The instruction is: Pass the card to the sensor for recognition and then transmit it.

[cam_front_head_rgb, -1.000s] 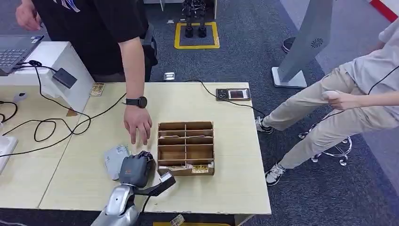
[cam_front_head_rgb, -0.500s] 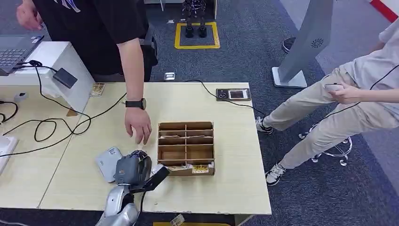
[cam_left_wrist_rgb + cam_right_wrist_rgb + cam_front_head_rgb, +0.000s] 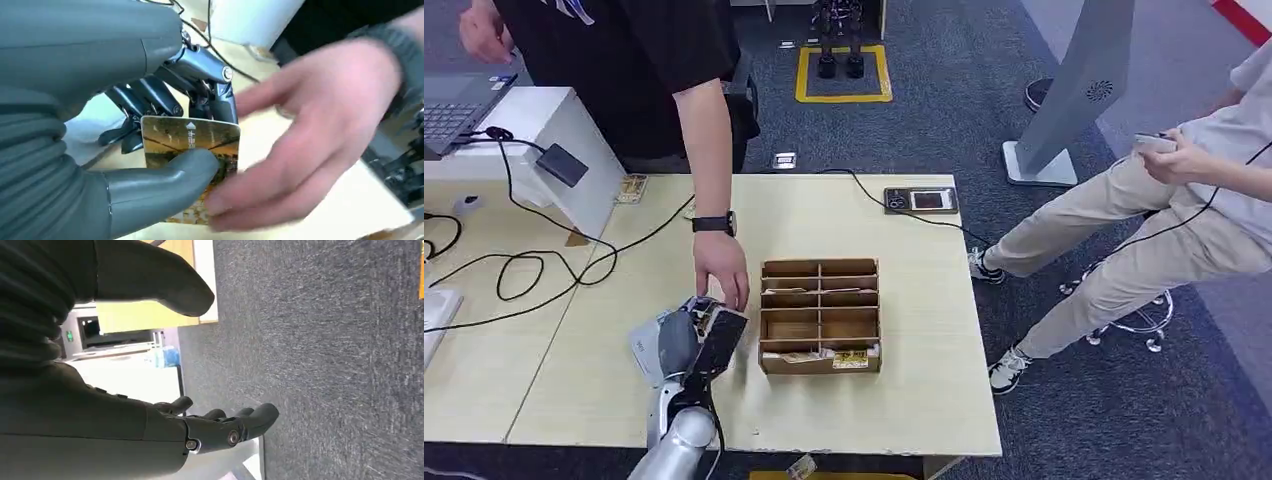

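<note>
My left hand is raised over the table's front left and pinches a yellow-brown card between thumb and fingers. The left wrist view shows the card upright in that grip, with a person's hand touching its far edge. From the head view the same person's hand reaches down to the card. A white-grey sensor pad lies on the table just left of and partly behind my hand. My right hand hangs beside the table over grey carpet, fingers apart and holding nothing.
A wooden compartment box with cards in it stands right of my left hand. Black cables and a white stand are at the table's left. A small terminal lies at the far edge. A second person sits at the right.
My left hand has swung with the card from the box's front corner leftward over the sensor pad and up. The person's hand has come down onto the card.
</note>
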